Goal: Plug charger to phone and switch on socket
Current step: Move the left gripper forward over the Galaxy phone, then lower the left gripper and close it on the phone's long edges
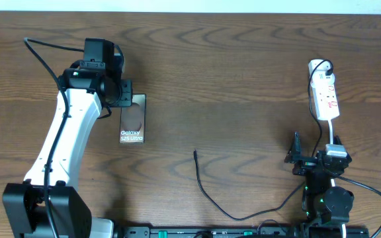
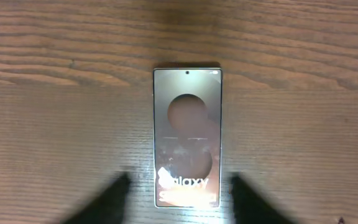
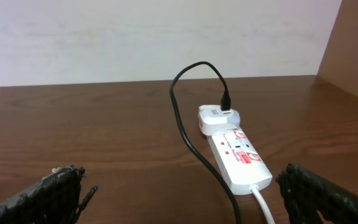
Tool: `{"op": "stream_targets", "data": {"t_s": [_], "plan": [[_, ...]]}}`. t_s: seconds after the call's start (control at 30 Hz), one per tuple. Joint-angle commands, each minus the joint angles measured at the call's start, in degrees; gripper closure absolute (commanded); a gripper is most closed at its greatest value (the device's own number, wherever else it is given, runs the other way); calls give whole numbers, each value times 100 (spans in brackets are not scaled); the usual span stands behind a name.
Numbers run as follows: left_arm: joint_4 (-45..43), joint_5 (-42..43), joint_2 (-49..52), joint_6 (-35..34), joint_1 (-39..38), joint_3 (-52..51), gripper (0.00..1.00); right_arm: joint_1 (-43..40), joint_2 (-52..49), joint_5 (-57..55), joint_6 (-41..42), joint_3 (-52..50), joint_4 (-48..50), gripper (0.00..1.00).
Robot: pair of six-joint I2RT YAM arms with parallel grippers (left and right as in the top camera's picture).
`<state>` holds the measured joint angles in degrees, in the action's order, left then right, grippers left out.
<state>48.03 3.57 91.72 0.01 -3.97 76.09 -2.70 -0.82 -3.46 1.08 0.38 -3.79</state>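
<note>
Left gripper (image 2: 179,182), released, hovers well above the phone (image 2: 187,118) toward the left edge of the table (image 1: 243,66); right gripper (image 3: 185,183), released and empty, faces the socket (image 3: 238,155).

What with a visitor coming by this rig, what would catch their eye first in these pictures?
Most striking is the phone, face up on the left of the table, its "Galaxy" lettering showing, with the part-open left gripper hovering well above it. At far right lies the white socket, and the charger trails across the middle, its tip lying free.
</note>
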Motion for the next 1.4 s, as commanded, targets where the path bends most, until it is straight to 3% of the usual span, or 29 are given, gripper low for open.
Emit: {"op": "stream_targets", "data": {"t_s": [0.0, 0.33, 0.87, 1.37], "plan": [[76, 50, -22, -28, -9, 105, 1, 15, 42, -48, 79, -7, -22, 1], [385, 48, 48, -114, -42, 87, 1, 15, 42, -48, 79, -7, -22, 1], [352, 55, 1432, -380, -85, 72, 1, 15, 42, -48, 79, -7, -24, 1], [-48, 50, 2009, -374, -83, 72, 1, 15, 42, -48, 79, -7, -22, 1]]}}
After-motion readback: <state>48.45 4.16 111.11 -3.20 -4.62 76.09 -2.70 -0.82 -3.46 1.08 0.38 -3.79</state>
